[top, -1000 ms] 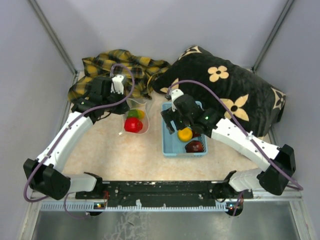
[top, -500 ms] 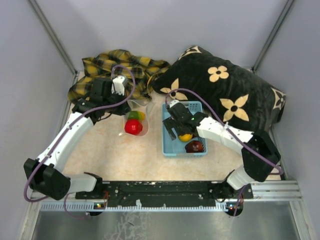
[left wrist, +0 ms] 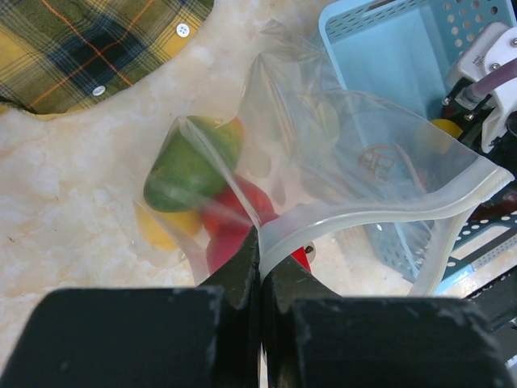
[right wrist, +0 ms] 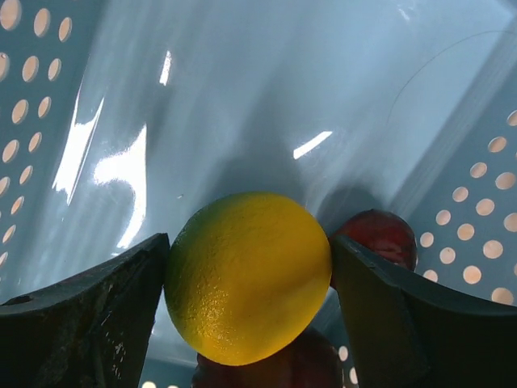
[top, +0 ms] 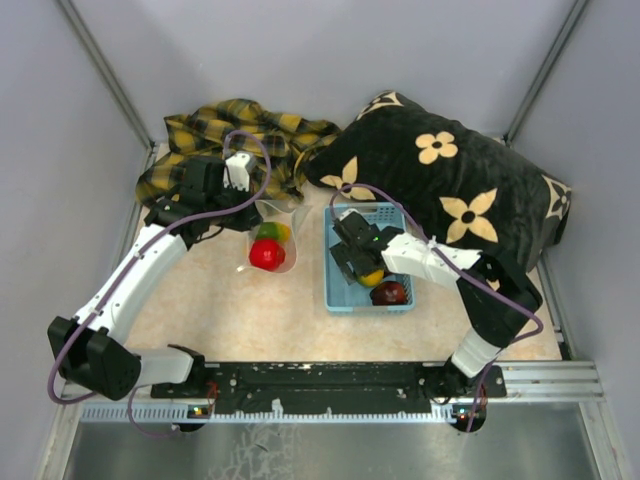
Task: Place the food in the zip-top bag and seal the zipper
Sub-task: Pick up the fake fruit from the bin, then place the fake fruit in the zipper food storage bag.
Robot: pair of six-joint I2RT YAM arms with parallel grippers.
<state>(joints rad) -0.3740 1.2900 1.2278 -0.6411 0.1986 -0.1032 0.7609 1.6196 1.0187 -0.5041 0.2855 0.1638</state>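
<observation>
The whitish zipper strip (left wrist: 363,220) of the clear dotted zip-top bag (left wrist: 323,129) is pinched at lower centre by the fully closed left gripper (left wrist: 260,257). Green, red and yellow toy fruits (left wrist: 194,166) are seen inside the bag. In the light-blue perforated basket (right wrist: 48,97), a round yellow toy fruit (right wrist: 246,279) is flanked closely by the widely spread right gripper (right wrist: 249,271).

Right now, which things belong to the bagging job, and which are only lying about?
Job: zip-top bag, its zipper, red fruit and green fruit inside it, yellow fruit and maroon fruit in the blue basket.
Lying about: plaid shirt, black flowered pillow.
</observation>
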